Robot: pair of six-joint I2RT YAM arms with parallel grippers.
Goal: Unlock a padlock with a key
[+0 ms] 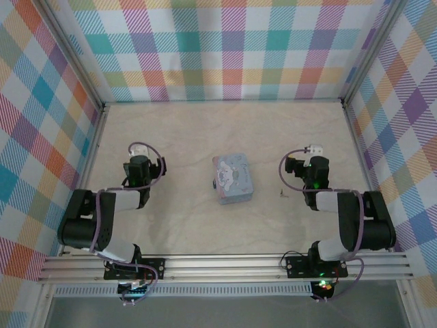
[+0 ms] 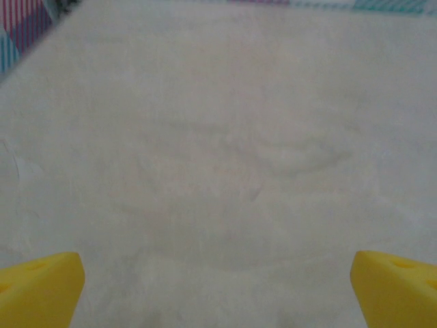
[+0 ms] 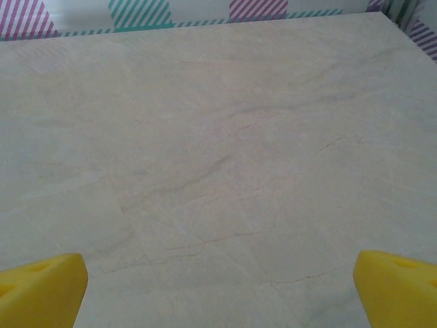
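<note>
L pincer [image 2: 218, 283] released; R pincer [image 3: 218, 283] released; key [image 1: 280, 194] near tin [image 1: 235, 181].

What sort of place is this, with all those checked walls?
Most likely a robot test booth in a lab, not a home: a left arm and a right arm bolted to a metal rail, a pale table walled by plaid panels in metal frames, and a blue tin.

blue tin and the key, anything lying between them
Nothing: only bare tabletop separates the blue tin from the key, as the top view shows.
</note>
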